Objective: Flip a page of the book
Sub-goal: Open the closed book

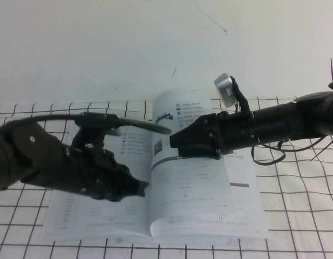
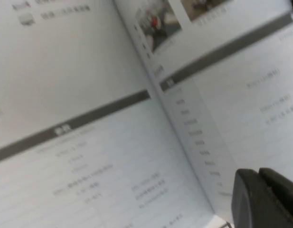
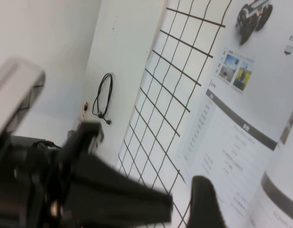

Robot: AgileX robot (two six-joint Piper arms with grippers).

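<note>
Midway, the page (image 1: 182, 135) stands raised at right gripper (image 1: 174, 144), left gripper (image 1: 142, 189) beside.

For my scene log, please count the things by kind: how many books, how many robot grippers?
Thin white softcover book, lying open on the grid-lined table: 1
Black robot grippers: 2, the left gripper over the left-hand leaf, the right gripper at the lifted page
Total: 3
</note>
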